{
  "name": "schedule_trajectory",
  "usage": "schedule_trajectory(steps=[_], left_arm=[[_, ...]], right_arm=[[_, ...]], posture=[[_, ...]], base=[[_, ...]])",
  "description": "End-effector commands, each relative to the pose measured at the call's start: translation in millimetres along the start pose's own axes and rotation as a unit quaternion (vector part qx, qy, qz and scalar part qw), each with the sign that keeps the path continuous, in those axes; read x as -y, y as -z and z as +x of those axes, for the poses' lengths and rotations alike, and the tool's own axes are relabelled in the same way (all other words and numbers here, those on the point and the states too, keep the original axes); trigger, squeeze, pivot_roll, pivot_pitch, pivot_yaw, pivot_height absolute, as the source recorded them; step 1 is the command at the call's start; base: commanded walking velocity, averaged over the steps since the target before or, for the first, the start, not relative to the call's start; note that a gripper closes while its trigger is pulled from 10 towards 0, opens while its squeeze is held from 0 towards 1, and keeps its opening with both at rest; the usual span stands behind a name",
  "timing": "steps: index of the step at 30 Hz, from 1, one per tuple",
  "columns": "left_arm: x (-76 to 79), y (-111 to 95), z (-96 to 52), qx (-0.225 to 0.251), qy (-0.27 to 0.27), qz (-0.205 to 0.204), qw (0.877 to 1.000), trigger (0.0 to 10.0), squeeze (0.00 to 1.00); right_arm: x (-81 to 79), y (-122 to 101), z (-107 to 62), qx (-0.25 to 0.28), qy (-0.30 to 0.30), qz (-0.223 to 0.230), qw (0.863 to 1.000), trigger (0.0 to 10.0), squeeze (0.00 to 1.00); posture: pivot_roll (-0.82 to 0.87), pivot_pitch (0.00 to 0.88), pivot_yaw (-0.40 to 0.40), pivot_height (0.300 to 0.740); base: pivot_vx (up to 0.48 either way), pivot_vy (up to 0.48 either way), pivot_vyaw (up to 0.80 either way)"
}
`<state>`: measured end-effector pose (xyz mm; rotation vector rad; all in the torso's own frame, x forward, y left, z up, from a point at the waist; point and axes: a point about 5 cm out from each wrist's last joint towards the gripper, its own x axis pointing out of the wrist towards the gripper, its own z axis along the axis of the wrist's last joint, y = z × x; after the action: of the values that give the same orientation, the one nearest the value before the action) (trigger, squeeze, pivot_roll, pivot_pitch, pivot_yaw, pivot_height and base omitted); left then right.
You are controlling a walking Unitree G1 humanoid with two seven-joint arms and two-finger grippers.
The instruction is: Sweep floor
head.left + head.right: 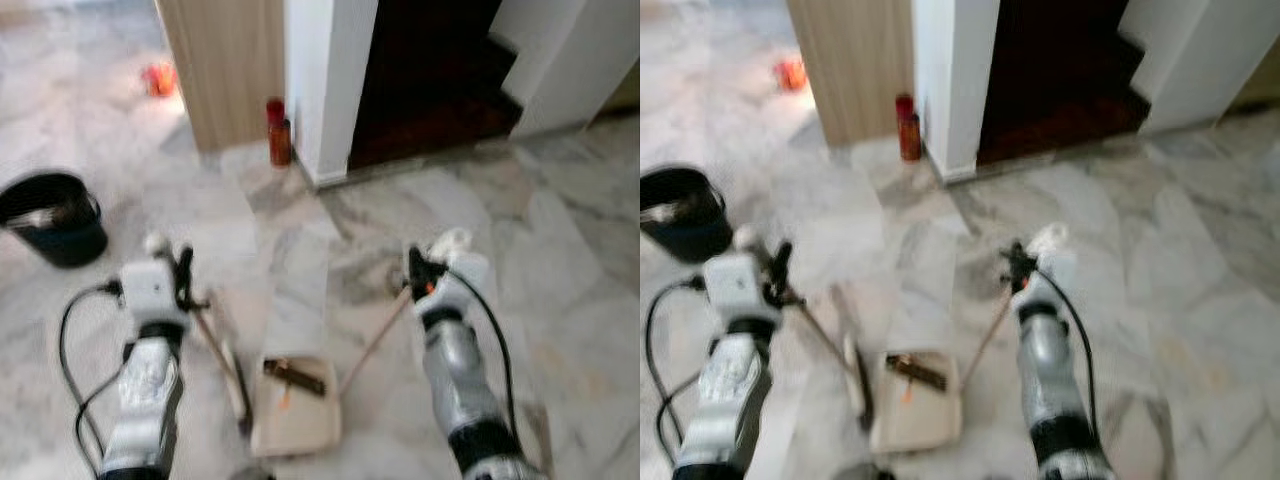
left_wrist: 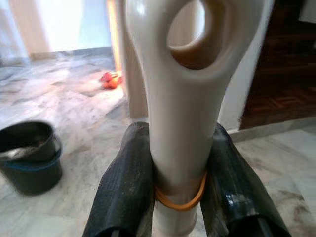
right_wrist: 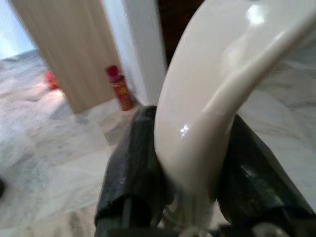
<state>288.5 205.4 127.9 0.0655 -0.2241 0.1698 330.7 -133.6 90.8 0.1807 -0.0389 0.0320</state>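
Left gripper (image 2: pixel 180 192) is clamped on the cream broom handle (image 2: pixel 185 98), fingers (image 2: pixel 123 192) pressed on both sides just below its hanging hole. Broom head (image 1: pixel 238 385) sits on marble floor (image 1: pixel 560 250) beside the dustpan (image 1: pixel 295 405), which lies flat btwn the two arms w/ a dark bit of debris (image 1: pixel 293 376) in it. Right gripper (image 3: pixel 190 197) pinches the dustpan's curved cream handle (image 3: pixel 217 94). Black bucket (image 1: pixel 52 218) stands to the left; red spray can (image 1: pixel 278 132) by the white pillar (image 1: pixel 330 80).
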Motion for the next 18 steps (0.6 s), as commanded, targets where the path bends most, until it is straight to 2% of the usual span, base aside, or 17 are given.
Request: schedule_trajectory(steps=[1, 7, 14, 18], left_arm=[[4.3, -7.0, 1.8, 0.016, 0.005, -0.003, 1.0, 10.0, 0.0], [4.4, -7.1, 1.8, 0.016, 0.005, -0.002, 1.0, 10.0, 0.0], [4.1, -7.2, 1.9, 0.017, 0.005, -0.002, 1.0, 10.0, 0.0], [4.1, -7.3, 2.0, 0.017, 0.006, -0.002, 1.0, 10.0, 0.0]], right_arm=[[5.0, -7.8, 2.2, 0.018, 0.01, 0.013, 1.0, 10.0, 0.0], [4.6, -7.1, 2.4, 0.013, 0.01, 0.015, 1.0, 10.0, 0.0], [4.1, -6.2, 2.7, 0.01, 0.009, 0.014, 1.0, 10.0, 0.0], [3.6, -7.0, 2.4, 0.015, 0.008, 0.013, 1.0, 10.0, 0.0]], posture=[[0.14, 0.152, -0.036, 0.74], [0.14, 0.152, -0.036, 0.74], [0.14, 0.153, -0.037, 0.74], [0.14, 0.153, -0.036, 0.74]], base=[[0.0, 0.307, 0.0], [0.0, 0.306, 0.0], [0.0, 0.309, -0.8], [0.0, 0.308, 0.0]])
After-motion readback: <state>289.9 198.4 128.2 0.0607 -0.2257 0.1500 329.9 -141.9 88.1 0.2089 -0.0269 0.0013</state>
